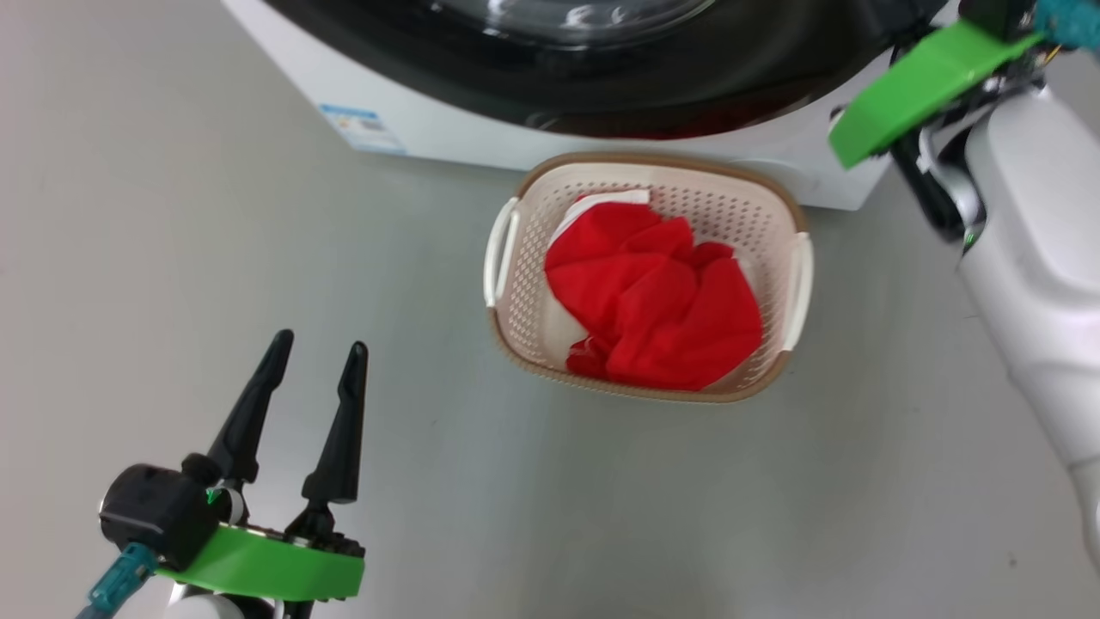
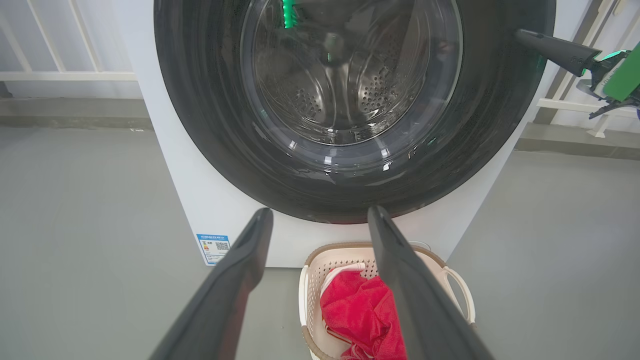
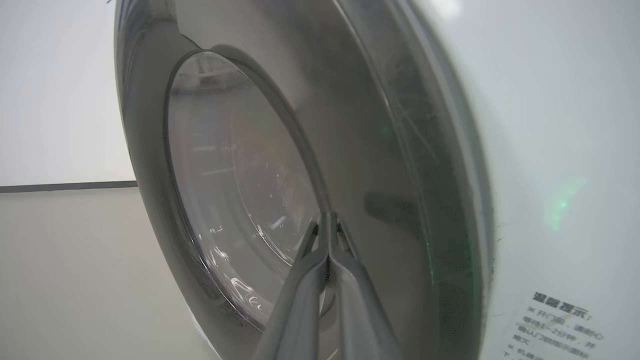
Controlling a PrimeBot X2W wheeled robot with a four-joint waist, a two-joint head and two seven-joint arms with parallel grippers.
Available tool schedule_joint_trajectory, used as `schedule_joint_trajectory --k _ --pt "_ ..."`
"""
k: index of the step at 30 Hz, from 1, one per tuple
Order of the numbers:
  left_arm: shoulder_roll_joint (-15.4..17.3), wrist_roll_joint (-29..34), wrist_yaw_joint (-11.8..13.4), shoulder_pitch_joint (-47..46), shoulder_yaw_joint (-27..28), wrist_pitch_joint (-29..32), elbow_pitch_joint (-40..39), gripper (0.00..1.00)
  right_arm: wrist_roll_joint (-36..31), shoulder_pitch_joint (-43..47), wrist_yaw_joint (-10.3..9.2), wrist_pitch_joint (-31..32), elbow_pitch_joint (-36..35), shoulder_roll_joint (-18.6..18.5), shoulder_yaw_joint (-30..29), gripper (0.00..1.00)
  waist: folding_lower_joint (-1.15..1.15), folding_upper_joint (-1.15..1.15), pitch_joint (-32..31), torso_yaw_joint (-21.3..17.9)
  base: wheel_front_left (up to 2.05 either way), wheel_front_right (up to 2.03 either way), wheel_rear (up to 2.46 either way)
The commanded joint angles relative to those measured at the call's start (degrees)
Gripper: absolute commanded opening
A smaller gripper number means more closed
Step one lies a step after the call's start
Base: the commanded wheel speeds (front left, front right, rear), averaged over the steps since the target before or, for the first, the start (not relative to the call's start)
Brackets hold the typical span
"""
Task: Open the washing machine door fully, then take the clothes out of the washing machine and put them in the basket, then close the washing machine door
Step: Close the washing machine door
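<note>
Nearest the robot, at the lower left of the head view, the left gripper (image 1: 321, 341) with its two long dark fingers hangs released above the smooth grey floor (image 1: 258, 258), jaws spread wide and nothing between them. Its own wrist view looks through those spread fingers (image 2: 320, 211) at the machine ahead. Further out and to its right, the small cream-white perforated plastic basket (image 1: 533, 284) with a brown woven rim and white side handles stands on the floor just before the machine's base. The clothes (image 1: 662, 301), a crumpled heap of bright red fabric with a strip of white cloth at the far edge, lie inside it and cover most of its bottom. Behind the basket is the big white box-shaped washing machine (image 1: 447, 129), with a small blue label (image 1: 361, 127) low on its front at the left. Its large round black-framed door (image 2: 200, 125) with a bulging clear glass window lies against the front, and the perforated steel drum (image 2: 350, 95) shows through the glass. At the door's right edge, the right gripper (image 3: 327, 216) on its pale forearm (image 1: 1031, 258) is clenched, fingers pressed together with nothing between them. Its tips point at the dark frame beside the glass, though whether they touch it I cannot tell. A white railing (image 2: 50, 75) stands beyond the machine.
</note>
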Motion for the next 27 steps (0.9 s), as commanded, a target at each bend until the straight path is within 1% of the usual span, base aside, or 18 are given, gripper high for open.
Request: schedule_joint_trajectory --k 1,7,11,15,19,22,27 --pt "1.3 -0.4 -0.3 -1.3 2.5 -0.7 -0.7 1.0 -0.6 2.5 -0.21 -0.3 -2.4 1.3 0.1 1.0 0.0 0.0 -1.8 -1.9 0.0 0.0 0.0" --pt "0.6 -1.1 -0.3 -1.5 4.5 -0.7 1.6 1.0 -2.7 10.1 -0.21 -0.3 -8.9 1.7 -1.1 1.0 0.0 0.0 -5.8 -6.1 0.0 0.0 0.0" --pt "0.6 -1.3 -0.3 -1.1 5.4 -0.7 2.3 1.0 -3.8 16.0 -0.21 -0.3 -13.1 1.9 -2.9 1.0 0.0 0.0 -8.7 -9.2 0.0 0.0 0.0" --pt "0.4 -1.0 -0.3 -0.1 6.2 -0.7 2.8 1.0 -5.0 21.6 -0.21 -0.3 -16.7 2.3 -5.1 1.0 0.0 0.0 -11.3 -12.3 0.0 0.0 0.0" --pt "0.2 -0.8 -0.3 1.1 7.2 -0.7 3.0 1.0 -5.7 27.2 -0.21 -0.3 -19.6 2.7 -5.4 1.0 0.0 0.0 -13.9 -15.0 0.0 0.0 0.0" --pt "-0.3 -0.9 -0.3 2.5 7.7 -0.7 3.0 1.0 -6.0 31.2 -0.21 -0.3 -20.8 2.7 -6.3 1.0 0.0 0.0 -15.8 -16.6 0.0 0.0 0.0" --pt "0.2 -0.9 -0.3 4.2 8.0 -0.7 3.1 1.0 -6.3 36.3 -0.21 -0.3 -23.0 2.6 -7.6 1.0 0.0 0.0 -18.3 -18.1 0.0 0.0 0.0"
